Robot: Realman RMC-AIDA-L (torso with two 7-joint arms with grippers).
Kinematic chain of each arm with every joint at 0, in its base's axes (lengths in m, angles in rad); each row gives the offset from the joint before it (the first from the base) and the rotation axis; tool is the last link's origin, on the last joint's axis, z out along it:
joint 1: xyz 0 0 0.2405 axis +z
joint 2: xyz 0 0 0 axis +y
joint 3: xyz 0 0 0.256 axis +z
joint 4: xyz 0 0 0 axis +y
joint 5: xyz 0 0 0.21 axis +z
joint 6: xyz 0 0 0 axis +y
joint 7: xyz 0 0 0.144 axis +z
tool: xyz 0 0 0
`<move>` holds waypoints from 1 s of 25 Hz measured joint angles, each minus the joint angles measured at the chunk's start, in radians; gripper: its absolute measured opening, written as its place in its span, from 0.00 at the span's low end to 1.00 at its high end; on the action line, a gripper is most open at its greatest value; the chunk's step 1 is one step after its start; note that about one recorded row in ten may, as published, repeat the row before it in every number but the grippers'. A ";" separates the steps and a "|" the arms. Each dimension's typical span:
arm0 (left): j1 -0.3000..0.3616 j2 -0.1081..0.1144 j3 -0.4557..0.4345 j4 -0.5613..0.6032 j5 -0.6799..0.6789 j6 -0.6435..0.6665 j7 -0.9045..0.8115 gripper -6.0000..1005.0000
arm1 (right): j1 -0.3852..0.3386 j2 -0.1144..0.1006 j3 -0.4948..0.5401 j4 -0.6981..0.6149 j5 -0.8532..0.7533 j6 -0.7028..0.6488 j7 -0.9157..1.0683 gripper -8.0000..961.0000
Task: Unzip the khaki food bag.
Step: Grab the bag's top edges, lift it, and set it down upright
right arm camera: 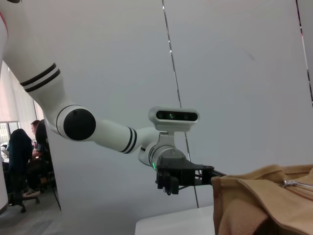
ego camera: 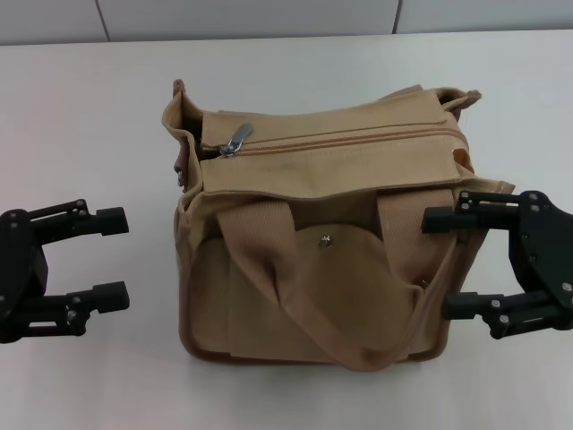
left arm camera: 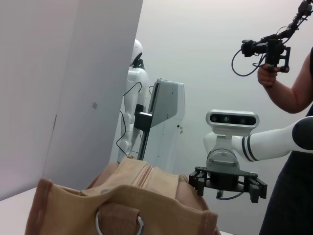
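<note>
Khaki food bag (ego camera: 327,242) zipped on white worktop (ego camera: 81,116), between wide-spread left claw (ego camera: 112,255) and wide-spread right claw (ego camera: 443,262).

The left gripper (ego camera: 115,255) is on the robot's left side, low above the surface, with its 2 black fingers (ego camera: 100,219) pointing inward and held wide apart. The right gripper (ego camera: 455,262) is on the opposite side at about the same height, and its 2 fingers (ego camera: 448,218) also point inward and are spread apart. Both grippers face each other. In the right wrist view the left arm (right arm camera: 105,132) comes in white with black rings, bent at a round joint, and its wrist carries a camera. In the left wrist view the right arm (left arm camera: 274,142) looks the same.
</note>
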 joint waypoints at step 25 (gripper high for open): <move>0.012 -0.132 -0.010 -0.007 0.074 -0.169 0.041 0.82 | 0.007 0.011 0.000 -0.002 0.003 0.002 0.000 0.85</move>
